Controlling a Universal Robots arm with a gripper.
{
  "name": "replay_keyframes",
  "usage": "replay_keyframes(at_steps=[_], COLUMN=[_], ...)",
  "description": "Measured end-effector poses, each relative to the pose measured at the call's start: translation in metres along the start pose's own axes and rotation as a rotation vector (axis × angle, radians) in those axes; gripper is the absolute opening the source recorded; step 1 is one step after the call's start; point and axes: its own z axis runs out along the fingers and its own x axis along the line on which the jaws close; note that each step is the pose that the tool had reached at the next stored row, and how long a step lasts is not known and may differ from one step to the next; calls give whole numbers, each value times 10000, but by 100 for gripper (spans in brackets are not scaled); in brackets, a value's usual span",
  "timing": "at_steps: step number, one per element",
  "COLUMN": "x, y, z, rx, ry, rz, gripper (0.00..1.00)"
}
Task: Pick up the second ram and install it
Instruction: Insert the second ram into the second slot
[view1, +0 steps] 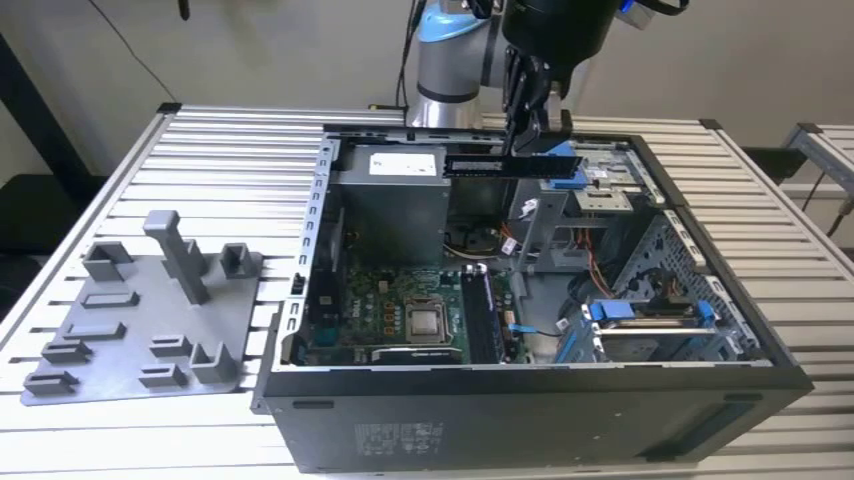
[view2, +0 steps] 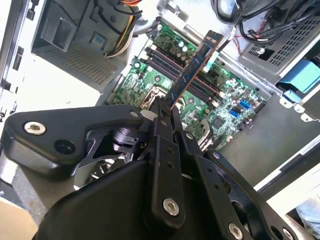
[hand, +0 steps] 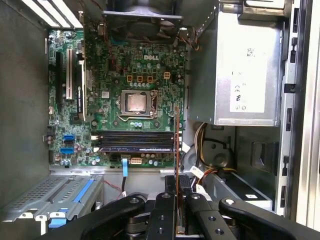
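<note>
Hanging over the far end of the open black metal computer case (view1: 467, 420), the black two-fingered gripper (view1: 538, 148) is clamped on the second ram (view1: 474, 165), a long, thin, dark memory stick with small chips along its face. In the exterior view the stick lies level, lengthwise across the case's width, well above the case's floor and touching nothing inside. In both wrist views the stick (view2: 197, 65) juts out from between the closed fingertips (view2: 160, 117), gripped near its middle, and in the first wrist view it shows edge-on as a thin line (hand: 176, 145). Flat on the floor of the case lies the green motherboard (hand: 130, 75), with its square silver processor socket (hand: 136, 102) near the middle and the long black memory slots (hand: 135, 141) beside it; whether a slot already holds a stick cannot be told. A grey metal power supply box (hand: 245, 70) fills a corner of the case. Outside the case, on the exterior view's left, a grey plastic fixture plate (view1: 134, 320) with upright blocks lies on the slatted aluminium table (view1: 227, 140).
</note>
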Motion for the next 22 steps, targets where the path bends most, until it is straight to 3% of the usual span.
replay_keyframes(at_steps=[10, 22], x=[0, 0], y=[-1, 0], z=[0, 1], rx=[8, 89], ry=[-11, -19], rz=[95, 1014], gripper=[14, 14])
